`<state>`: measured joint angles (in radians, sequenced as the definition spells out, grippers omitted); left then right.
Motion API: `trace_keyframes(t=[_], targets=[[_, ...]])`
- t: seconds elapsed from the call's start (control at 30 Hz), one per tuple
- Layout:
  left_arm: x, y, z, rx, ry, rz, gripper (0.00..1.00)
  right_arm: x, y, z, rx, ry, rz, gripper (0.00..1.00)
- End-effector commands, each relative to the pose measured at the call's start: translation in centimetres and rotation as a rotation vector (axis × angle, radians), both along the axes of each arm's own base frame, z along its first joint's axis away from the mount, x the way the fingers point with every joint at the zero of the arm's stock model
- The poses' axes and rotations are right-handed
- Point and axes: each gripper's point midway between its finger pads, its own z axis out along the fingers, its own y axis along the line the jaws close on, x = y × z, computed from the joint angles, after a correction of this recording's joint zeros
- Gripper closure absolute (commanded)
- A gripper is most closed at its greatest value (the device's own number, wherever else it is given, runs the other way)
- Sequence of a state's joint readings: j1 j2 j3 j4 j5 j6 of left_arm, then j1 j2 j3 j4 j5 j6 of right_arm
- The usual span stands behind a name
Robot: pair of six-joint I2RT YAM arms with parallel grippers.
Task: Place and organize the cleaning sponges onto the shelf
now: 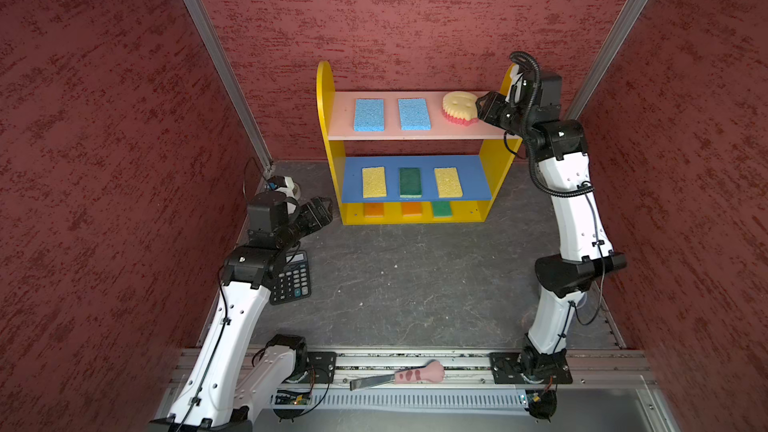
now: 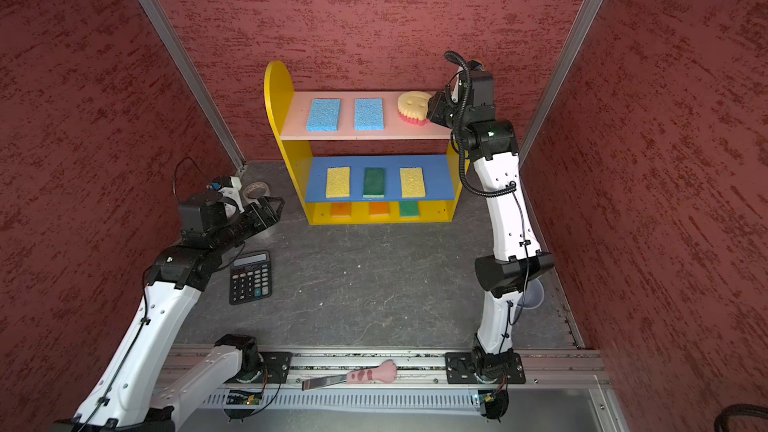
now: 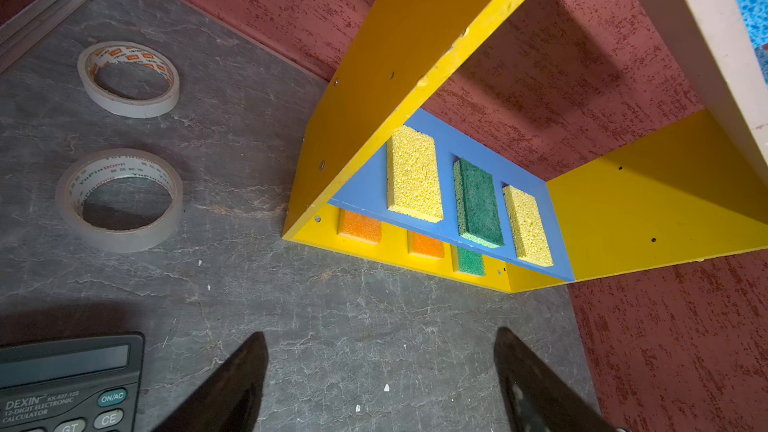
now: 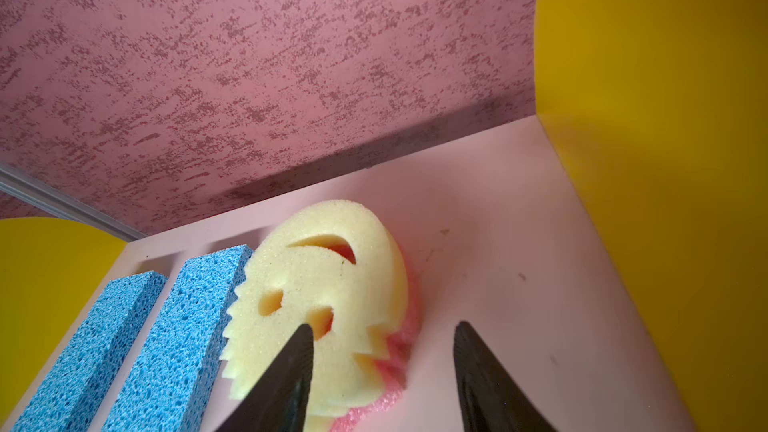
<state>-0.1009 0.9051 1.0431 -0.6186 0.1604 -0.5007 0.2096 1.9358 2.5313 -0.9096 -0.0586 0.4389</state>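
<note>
Smiley sponge (image 4: 332, 284) sits tilted at the 3 o'clock end of shelf's (image 1: 494, 176) pink board (image 1: 428, 134), beside two blue sponges (image 1: 369, 115). Right fingers (image 4: 286, 376) half open, closing, one tip over its face. Left fingers (image 3: 232, 384) spread, empty, above worktop (image 1: 415, 284), shelf's 8 o'clock.

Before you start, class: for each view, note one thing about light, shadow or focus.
Both top views: side walls darker than back wall. Left wrist view: the shelf shadows the back wall; the left claw is soft. Right wrist view: the smiley-face sponge is sharp, the right claw blurred.
</note>
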Motion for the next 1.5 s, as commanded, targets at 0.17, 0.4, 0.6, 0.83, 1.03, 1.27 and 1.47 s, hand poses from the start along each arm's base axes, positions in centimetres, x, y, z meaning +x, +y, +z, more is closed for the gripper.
trace_keyframes(t=[0.17,0.4,0.6,0.83,1.03,1.27,1.47], targets=[[0.3,0.0,0.1,-0.014,-0.015,-0.005,0.14,1.0,1.3,-0.8,0.092,0.03,0.083,0.5],[0.4,-0.1,-0.1,-0.021,-0.012,-0.005,0.14,1.4,1.3,-1.4,0.105,0.046,0.09,0.77],[0.4,-0.1,-0.1,-0.025,-0.011,-0.006,0.14,0.9,1.1,-0.8,0.112,0.038,0.092,0.91],[0.4,-0.1,-0.1,-0.034,-0.009,-0.008,0.14,-0.7,0.7,1.1,0.11,0.004,0.09,0.92],[0.5,-0.2,-0.2,-0.039,-0.005,-0.009,0.14,-1.5,0.6,1.3,0.105,0.015,0.095,0.93],[0.6,-0.3,0.1,-0.042,-0.011,-0.011,0.14,-1.9,0.9,1.1,0.114,0.021,0.111,0.94],[0.7,-0.3,0.0,-0.045,-0.005,-0.011,0.13,-1.7,1.2,0.2,0.113,0.042,0.12,0.9]])
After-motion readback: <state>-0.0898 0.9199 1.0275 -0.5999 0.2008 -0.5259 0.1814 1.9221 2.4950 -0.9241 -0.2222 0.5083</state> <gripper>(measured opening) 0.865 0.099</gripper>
